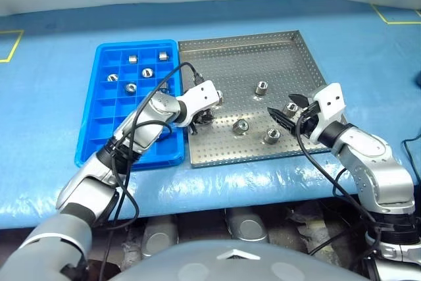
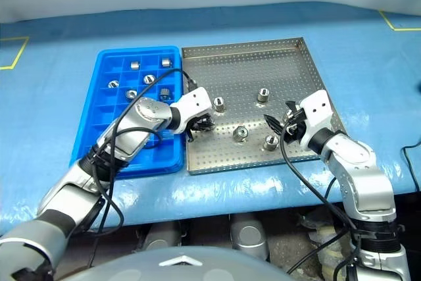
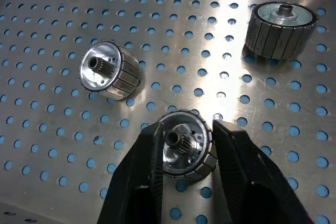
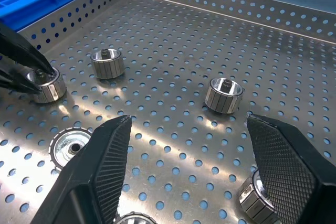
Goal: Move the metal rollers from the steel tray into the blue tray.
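**Left fingers pinching a roller on the steel tray**

No brand, label or legible writing anywhere on trays, rollers or arms.

Left gripper (image 3: 184,153): black fingers (image 3: 142,182) closed narrow against both flanks of one ribbed roller (image 3: 185,148), standing upright with the splined bore facing the wrist camera, resting on the perforated floor near the steel tray's (image 1: 283,41) left edge. Wrist angled downward and toward the robot's right, forearm reaching diagonally across the near corner of the blue tray (image 1: 92,129), black cable looping over it.

Right gripper (image 4: 189,145): textured fingers (image 4: 105,166) spread wide, holding nothing, poised low over the tray's near right part, pointing toward the left. Forearm bent in from the right edge of the table.

Metal rollers: several loose on the steel tray, among them one upright toward the middle (image 1: 262,87), one on its side (image 1: 241,126), one near the front rim (image 1: 272,135) and one by the right fingers (image 1: 290,107). Six more already in far compartments of the blue tray (image 1: 131,58), just beside the steel tray on its left.

Hard to make out: the pinched roller almost hidden behind the left hand from the head views; two rollers cut off at the edge of the right wrist view; some blue compartments covered by the left arm.
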Robot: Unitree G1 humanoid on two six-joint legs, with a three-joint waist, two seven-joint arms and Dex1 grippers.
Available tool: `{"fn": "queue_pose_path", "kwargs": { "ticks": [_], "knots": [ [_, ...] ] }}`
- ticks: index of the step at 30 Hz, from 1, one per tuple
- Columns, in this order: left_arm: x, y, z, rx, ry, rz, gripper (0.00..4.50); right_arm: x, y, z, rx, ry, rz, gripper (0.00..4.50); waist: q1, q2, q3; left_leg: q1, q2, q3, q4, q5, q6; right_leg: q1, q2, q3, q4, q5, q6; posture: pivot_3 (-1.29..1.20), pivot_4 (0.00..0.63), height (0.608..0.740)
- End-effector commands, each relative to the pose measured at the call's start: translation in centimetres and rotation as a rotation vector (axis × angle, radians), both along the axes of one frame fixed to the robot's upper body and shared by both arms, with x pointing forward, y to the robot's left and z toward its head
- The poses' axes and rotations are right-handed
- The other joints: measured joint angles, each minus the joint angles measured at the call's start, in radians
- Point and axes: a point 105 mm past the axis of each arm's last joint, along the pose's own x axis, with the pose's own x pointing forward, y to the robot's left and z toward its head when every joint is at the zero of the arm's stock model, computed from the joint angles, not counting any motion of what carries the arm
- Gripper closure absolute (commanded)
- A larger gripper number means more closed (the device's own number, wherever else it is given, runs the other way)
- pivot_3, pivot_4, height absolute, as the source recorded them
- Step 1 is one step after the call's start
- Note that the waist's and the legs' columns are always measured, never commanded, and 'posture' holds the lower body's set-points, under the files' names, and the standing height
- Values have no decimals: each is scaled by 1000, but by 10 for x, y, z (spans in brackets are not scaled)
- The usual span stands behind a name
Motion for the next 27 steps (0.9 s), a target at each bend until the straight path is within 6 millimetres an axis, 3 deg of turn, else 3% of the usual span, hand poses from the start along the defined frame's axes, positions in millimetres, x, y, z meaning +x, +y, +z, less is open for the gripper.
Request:
{"fn": "queue_pose_path", "kwargs": {
  "ticks": [1,2,13,17,22,27],
  "knots": [
    [3,2,25,-95,-33,12,4273,3,4,11,5,-61,13,824,2,0,0,-1,0,0,0,0,0,-1,0,0,0,0,0,-117,150,740],
    [4,3,29,-116,-34,13,4477,3,5,11,6,-62,14,824,2,0,0,-1,0,0,0,0,0,-1,0,0,0,0,0,-117,150,740],
    [8,33,57,-210,-116,91,4477,9,20,11,37,-78,36,824,-1,0,0,-2,0,0,0,0,0,-1,0,0,-1,0,0,-113,150,740],
    [8,58,56,-208,-137,194,4477,22,43,16,58,-93,74,824,-3,0,0,-2,0,0,0,0,0,-1,0,0,-1,0,0,-105,150,740],
    [0,75,52,-205,-148,254,4477,38,76,20,65,-73,139,824,3,0,1,-2,1,-1,-1,0,0,-2,0,-1,-1,0,0,-84,150,740],
    [-11,84,60,-271,-203,293,4477,43,116,-7,22,100,226,824,13,0,1,-3,0,-2,-1,0,0,-2,0,-2,-1,0,0,-41,150,740]
  ]
}}
